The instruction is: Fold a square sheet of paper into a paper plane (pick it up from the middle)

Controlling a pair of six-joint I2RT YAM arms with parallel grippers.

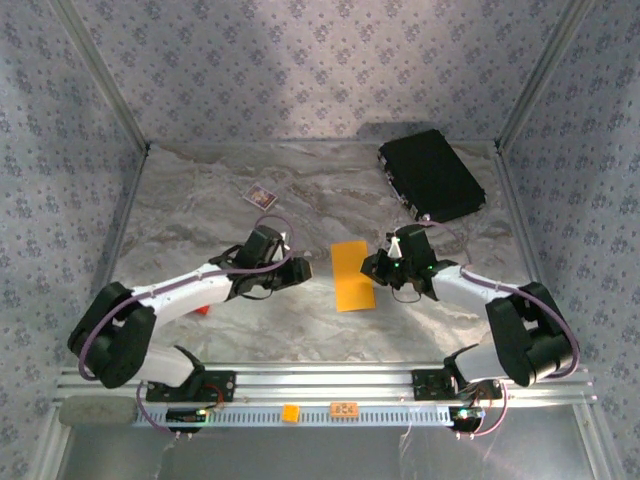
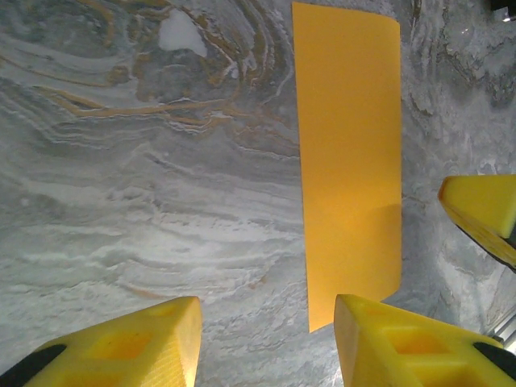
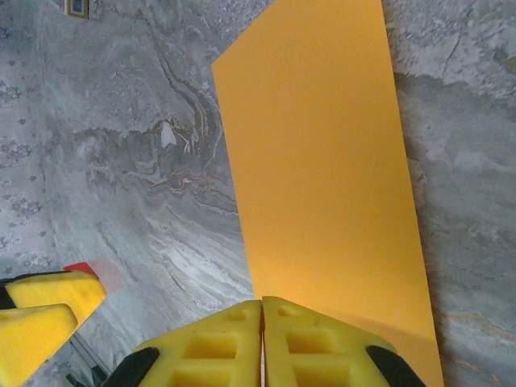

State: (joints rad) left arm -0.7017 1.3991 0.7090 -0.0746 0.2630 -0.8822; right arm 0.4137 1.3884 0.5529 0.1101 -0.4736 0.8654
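- The square sheet of paper (image 1: 353,275) lies flat on the marbled counter (image 1: 200,200), at the middle of the top view. It shows as a narrow orange-yellow rectangle.
- In that view the left pincer (image 1: 299,269) sits just left of the sheet and the right pincer (image 1: 373,268) just right of it, so the paper lies between them.
- In the left wrist view the left pincer (image 2: 266,310) is at the bottom of the frame. Its jaws are partly apart, with bare counter (image 2: 145,210) in the gap.
- There the sheet (image 2: 351,161) runs from the top edge down the right half. Its lower corner ends just beside the right-hand finger (image 2: 403,347), and it lies outside the gap.
- The right pincer's yellow fingers (image 2: 484,214) show at the right edge of that frame, just right of the sheet.
- In the right wrist view the right pincer (image 3: 262,310) has its jaws pressed together at the bottom centre, over the sheet's (image 3: 322,161) near end. I cannot tell whether they touch the paper.
- A black case (image 1: 432,175) lies in the upper right of the top view, well apart from the sheet.
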